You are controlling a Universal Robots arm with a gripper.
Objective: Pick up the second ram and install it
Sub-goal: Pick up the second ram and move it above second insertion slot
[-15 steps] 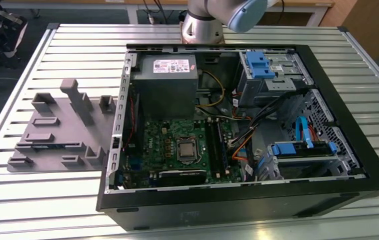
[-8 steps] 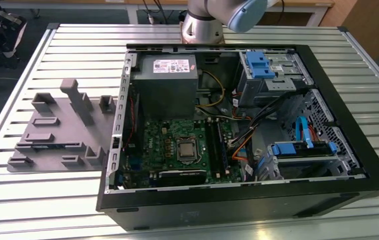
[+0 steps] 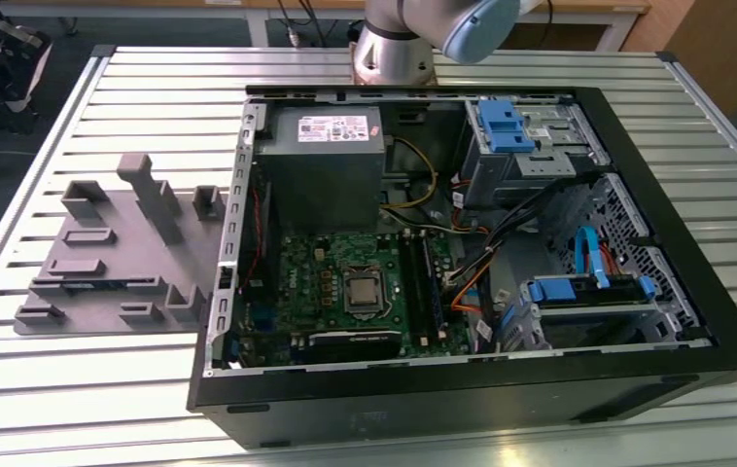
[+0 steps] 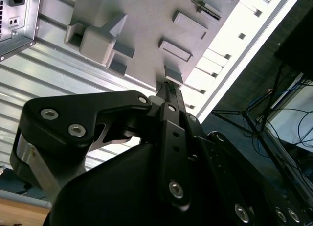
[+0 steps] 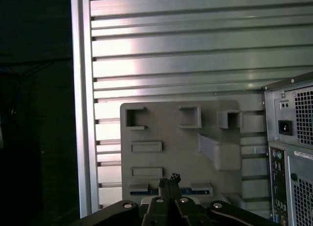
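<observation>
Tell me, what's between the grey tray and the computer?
Only a bare strip of table separates tray and computer, in the first wrist view.

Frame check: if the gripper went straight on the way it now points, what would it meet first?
Probably the second ram, lying in a slot of the grey tray: in the first wrist view the gripper lines up with its middle. How far off it is remains unclear.

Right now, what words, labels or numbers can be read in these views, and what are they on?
None can be read.
White sticker on the power supply: print too small.
Processor on the motherboard: markings too small.
Grey tray: no print.
</observation>
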